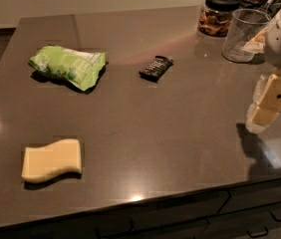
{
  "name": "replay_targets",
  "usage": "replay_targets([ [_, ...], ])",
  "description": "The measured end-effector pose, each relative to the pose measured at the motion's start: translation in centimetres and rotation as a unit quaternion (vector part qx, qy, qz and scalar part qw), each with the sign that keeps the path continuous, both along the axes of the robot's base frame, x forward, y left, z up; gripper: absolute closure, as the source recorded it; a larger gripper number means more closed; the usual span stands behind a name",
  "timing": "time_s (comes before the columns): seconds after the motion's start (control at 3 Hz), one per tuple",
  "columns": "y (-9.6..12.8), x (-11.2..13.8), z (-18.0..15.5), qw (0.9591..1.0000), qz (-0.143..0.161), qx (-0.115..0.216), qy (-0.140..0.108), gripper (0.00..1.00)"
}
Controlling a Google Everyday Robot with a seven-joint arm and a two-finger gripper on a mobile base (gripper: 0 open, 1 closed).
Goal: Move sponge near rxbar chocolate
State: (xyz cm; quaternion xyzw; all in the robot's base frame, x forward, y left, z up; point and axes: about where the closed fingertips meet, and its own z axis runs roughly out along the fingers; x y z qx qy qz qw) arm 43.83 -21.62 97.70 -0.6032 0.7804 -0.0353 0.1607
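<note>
I had the gripper (266,107) hanging well above the counter (155,133), and I saw nothing in it. It was fully open.

The sponge (52,160) lay flat, well apart from the gripper, right across the counter and closer to the front edge. The rxbar chocolate (156,67) lay further back than the gripper and nearer to it than the sponge was. 1 green chip bag (68,66) sat past the bar, even further from the gripper. A clear cup (242,36) and a jar (218,14) stood close behind the gripper.

I judged that the job had not really started, since the sponge and the bar were well apart. The step in hand was the reach to the sponge. To do it well, I would pull away from the cup first, so as not to knock it. Then I would cross the counter high up and come straight down over the middle of the sponge. I would grab it across its 2 long wavy sides. It looked soft, so a gentle squeeze should do. When setting it down, I would pick the open spot in front of the bar and not bump the bar or the bag.
</note>
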Motion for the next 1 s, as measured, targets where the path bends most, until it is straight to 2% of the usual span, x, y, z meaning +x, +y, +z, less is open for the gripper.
replay_targets([
  [0.33, 0.3, 0.0, -0.1, 1.0000, 0.002, 0.005, 0.001, 0.00],
  [0.67, 4.2, 0.6, -2.2, 0.9961, 0.034, 0.078, 0.020, 0.00],
  [1.0, 7.9, 0.9, -4.2, 0.9878, 0.062, 0.137, 0.041, 0.00],
])
